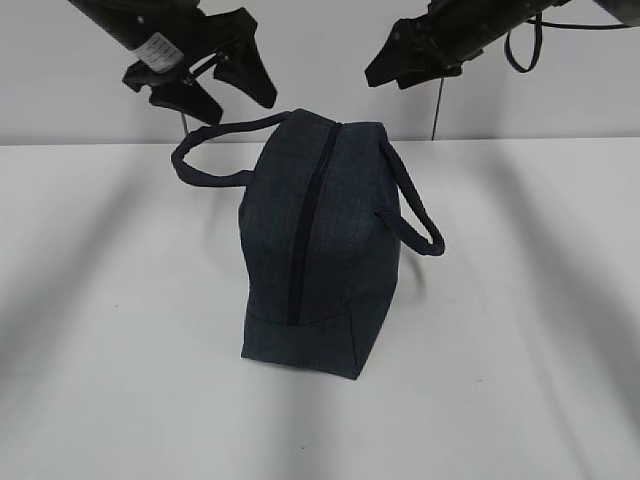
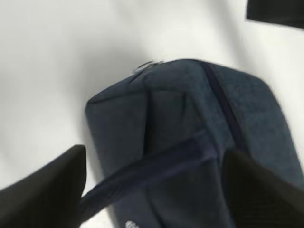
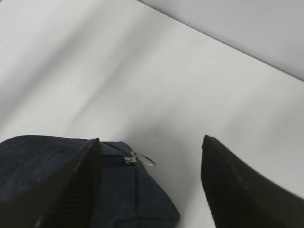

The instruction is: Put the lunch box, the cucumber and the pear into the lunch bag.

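The dark navy lunch bag [image 1: 320, 230] stands on the white table [image 1: 120, 300] with its top zipper [image 1: 305, 220] shut along the whole length. Its metal ring pull [image 3: 142, 159] lies at the far end and also shows in the left wrist view [image 2: 145, 65]. My left gripper [image 1: 232, 100] hangs open above the bag's far left, and in its wrist view [image 2: 154, 156] a loop handle [image 2: 156, 164] runs below the gap between its fingers. My right gripper [image 1: 395, 72] is open above the far right, over the ring pull [image 3: 151, 142]. The lunch box, cucumber and pear are out of view.
The bag's two loop handles [image 1: 205, 165] [image 1: 415, 215] stick out to either side. A grey wall [image 1: 320, 60] rises behind the table's far edge. A black cable [image 1: 520, 45] hangs from the right arm.
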